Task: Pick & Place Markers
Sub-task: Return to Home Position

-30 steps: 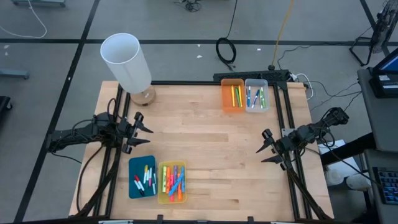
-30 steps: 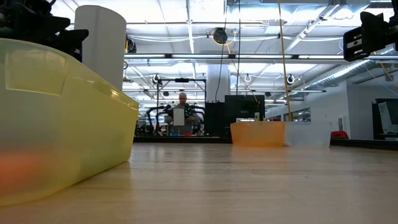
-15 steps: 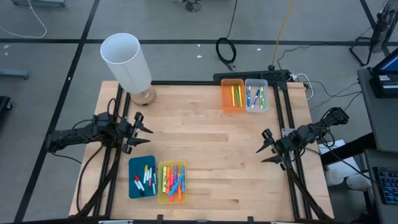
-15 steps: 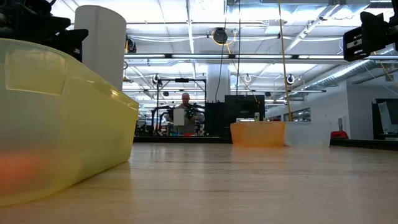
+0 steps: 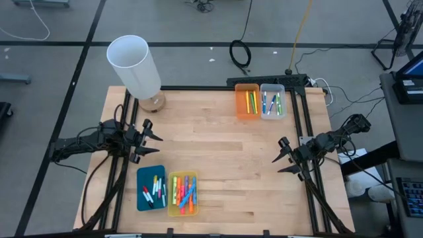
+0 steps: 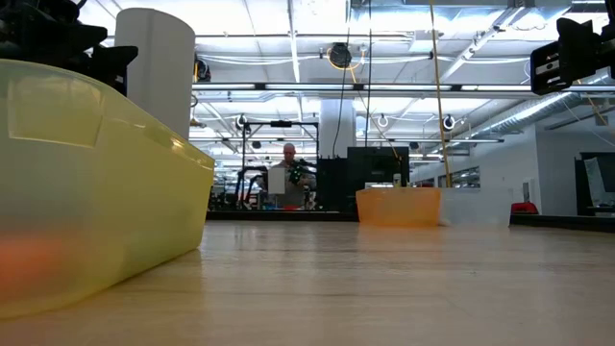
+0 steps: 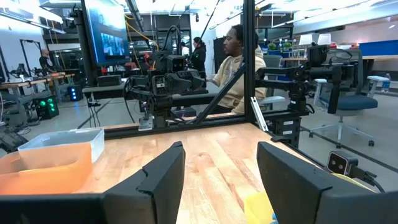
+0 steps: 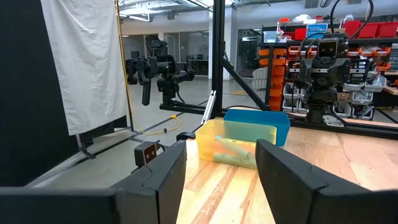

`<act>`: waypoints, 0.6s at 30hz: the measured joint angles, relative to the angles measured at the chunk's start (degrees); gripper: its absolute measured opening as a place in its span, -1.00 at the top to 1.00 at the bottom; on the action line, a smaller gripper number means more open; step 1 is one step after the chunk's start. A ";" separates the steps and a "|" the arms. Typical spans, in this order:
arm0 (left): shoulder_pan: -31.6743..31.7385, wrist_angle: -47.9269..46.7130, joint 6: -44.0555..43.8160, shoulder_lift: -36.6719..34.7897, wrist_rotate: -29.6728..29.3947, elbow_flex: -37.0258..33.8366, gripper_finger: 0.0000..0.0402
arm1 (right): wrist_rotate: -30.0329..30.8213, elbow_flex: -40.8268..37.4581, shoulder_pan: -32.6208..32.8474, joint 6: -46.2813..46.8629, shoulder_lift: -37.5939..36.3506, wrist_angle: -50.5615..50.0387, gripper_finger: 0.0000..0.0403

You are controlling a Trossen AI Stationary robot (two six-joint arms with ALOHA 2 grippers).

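Markers lie in four bins on the wooden table. Near the front left, a blue bin (image 5: 151,188) holds white-bodied markers (image 5: 156,190), and a yellow bin (image 5: 183,194) beside it holds coloured highlighters (image 5: 186,193). At the far right, an orange bin (image 5: 247,101) and a clear bin (image 5: 272,101) each hold a few markers. My left gripper (image 5: 153,139) hovers open at the table's left edge, level, with nothing between its fingers (image 7: 163,177). My right gripper (image 5: 281,157) hovers open at the right edge, also with nothing between its fingers.
A tall white cylinder (image 5: 135,66) on a round wooden foot stands at the far left corner. The table's middle (image 5: 218,149) is bare wood. A black frame runs along the table's edges. People sit and stand in the room beyond the table.
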 joint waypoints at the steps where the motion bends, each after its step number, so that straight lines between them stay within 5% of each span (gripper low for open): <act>1: 0.01 0.00 0.00 0.01 0.01 0.00 -0.02 | 0.00 0.01 0.00 -0.01 0.01 0.00 0.10; 18: 0.01 0.00 0.00 -0.01 0.02 0.00 0.13 | 0.01 0.01 -0.01 0.00 0.01 0.00 0.10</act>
